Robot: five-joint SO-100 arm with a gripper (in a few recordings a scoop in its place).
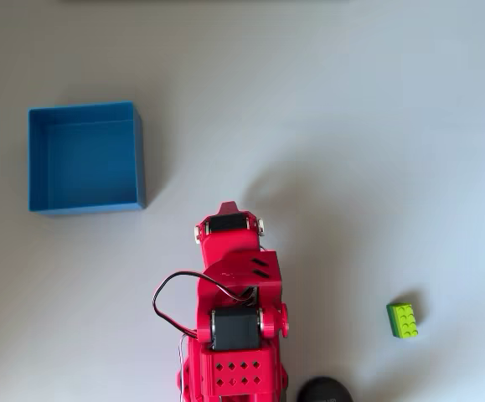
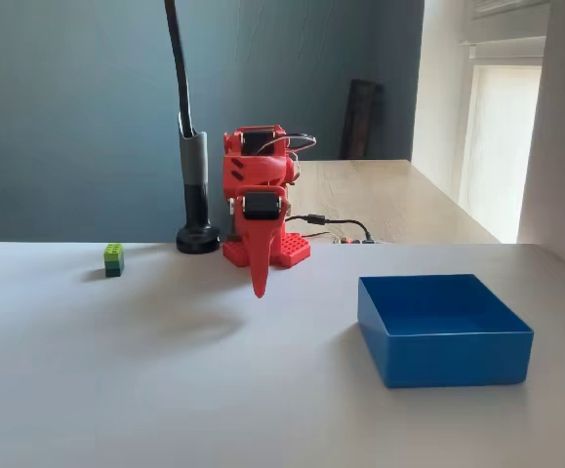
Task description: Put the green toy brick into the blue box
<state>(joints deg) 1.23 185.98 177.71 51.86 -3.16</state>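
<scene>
green toy brick (image 1: 402,320) near table edge, blue box (image 1: 85,157) — well apart

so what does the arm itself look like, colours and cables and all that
The arm is bright red plastic throughout, with black servo motors set into its joints. Its tool is red too, tapering to a narrow point. The base is a red block with rows of small diamond-shaped holes. A black cable loops out at one side in the overhead view, and thin wires trail behind the base in the fixed view.
</scene>
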